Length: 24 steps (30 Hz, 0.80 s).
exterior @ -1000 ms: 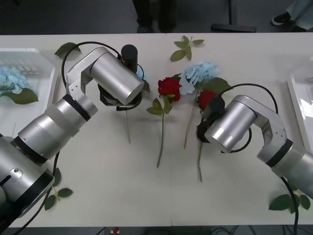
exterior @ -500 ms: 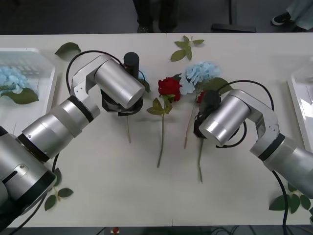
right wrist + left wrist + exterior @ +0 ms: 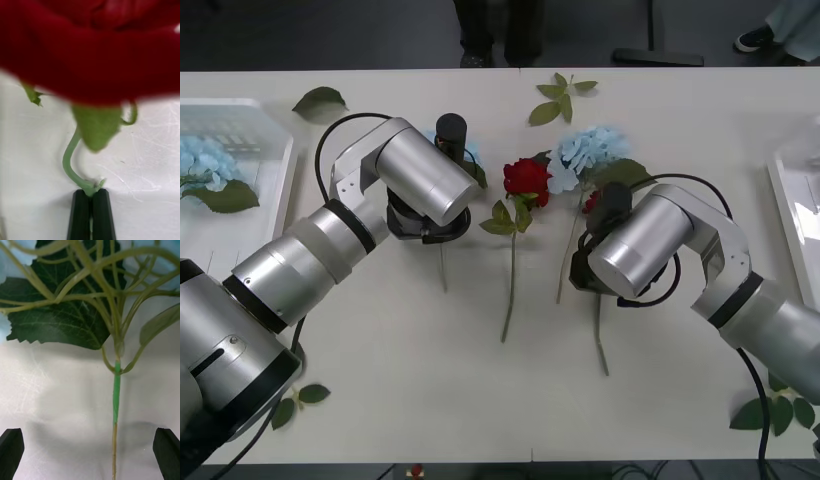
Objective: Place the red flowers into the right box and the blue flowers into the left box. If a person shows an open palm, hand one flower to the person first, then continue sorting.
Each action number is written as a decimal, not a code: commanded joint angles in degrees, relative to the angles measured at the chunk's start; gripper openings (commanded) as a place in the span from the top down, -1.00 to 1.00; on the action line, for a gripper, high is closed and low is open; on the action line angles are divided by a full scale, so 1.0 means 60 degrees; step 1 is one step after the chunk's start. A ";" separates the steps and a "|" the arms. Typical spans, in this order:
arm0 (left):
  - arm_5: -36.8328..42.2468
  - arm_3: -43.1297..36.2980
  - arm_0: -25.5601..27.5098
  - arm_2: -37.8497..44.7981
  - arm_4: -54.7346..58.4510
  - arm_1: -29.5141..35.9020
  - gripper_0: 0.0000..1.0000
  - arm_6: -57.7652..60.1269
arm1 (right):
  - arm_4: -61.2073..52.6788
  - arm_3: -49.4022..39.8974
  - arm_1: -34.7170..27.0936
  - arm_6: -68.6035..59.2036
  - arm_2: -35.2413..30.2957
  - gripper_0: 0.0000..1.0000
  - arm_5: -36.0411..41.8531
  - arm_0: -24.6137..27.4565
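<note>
Right wrist view: right tool [image 3: 90, 202] pinches red rose [image 3: 93, 45] stem below bloom. Left tool [image 3: 90, 453], spread, straddles blue flower stem [image 3: 116, 397] on counter [image 3: 380, 380].

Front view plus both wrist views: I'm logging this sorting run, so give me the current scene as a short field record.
left gripper: jaws open, straddling a blue flower's stem on the table
right gripper: jaws shut on a red rose's stem, just below the bloom
loose flowers mid-table: one red rose, one blue flower
left box: holds one blue flower
right box: contents cannot be told
</note>
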 commanded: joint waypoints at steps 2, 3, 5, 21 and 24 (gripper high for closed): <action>0.0117 -0.0047 -0.0354 0.0003 0.0041 -0.0137 -1.00 0.0227 | -0.0089 0.0518 -0.0117 -0.0634 0.0087 1.00 -0.0268 -0.0032; 0.0117 -0.0047 -0.0354 0.0003 0.0056 -0.0137 -1.00 0.0241 | -0.0089 0.0518 -0.0117 -0.0619 0.0087 1.00 -0.0297 -0.0032; 0.0132 -0.0033 -0.0354 -0.0012 0.0071 -0.0151 -1.00 0.0271 | -0.0089 0.0518 -0.0132 -0.0634 0.0072 1.00 -0.0312 -0.0032; 0.0161 0.0187 -0.0340 -0.0012 0.0129 -0.0327 -0.89 0.0300 | -0.2682 -0.2529 -0.2871 -0.0414 -0.1173 1.00 0.2076 -0.0574; 0.0205 0.0187 -0.0340 -0.0012 0.0129 -0.0342 -0.07 0.0300 | -0.3546 -0.3159 -0.3632 -0.0326 -0.1803 1.00 0.2676 -0.0676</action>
